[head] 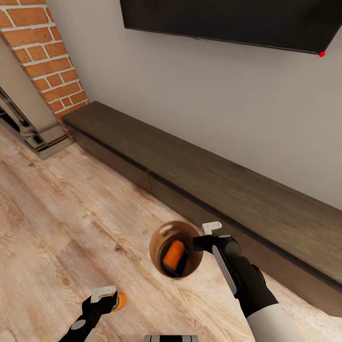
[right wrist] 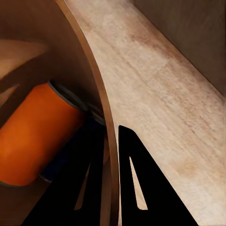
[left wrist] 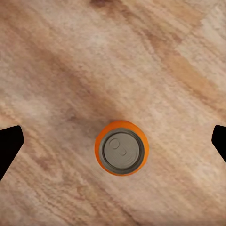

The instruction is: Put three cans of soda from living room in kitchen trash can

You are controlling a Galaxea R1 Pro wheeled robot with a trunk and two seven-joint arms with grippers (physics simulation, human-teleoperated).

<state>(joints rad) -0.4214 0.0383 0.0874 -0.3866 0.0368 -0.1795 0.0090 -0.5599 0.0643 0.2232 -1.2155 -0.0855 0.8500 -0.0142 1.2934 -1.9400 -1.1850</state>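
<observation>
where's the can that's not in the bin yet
It stands upright on the wood floor, low left in the head view, the soda can directly under the open left gripper, left of the trash can.

Both arms were black at the wrists, white farther back. The right gripper (head: pixel 205 236) had black triangular slotted fingers (right wrist: pixel 141 188); the left gripper (head: pixel 107 297) carried a pale-grey bracket.

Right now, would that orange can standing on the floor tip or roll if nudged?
The can stands upright on the smooth wood floor, so a low nudge probably slides it; a high one may tip it. Tipped, its round body would likely roll.
</observation>
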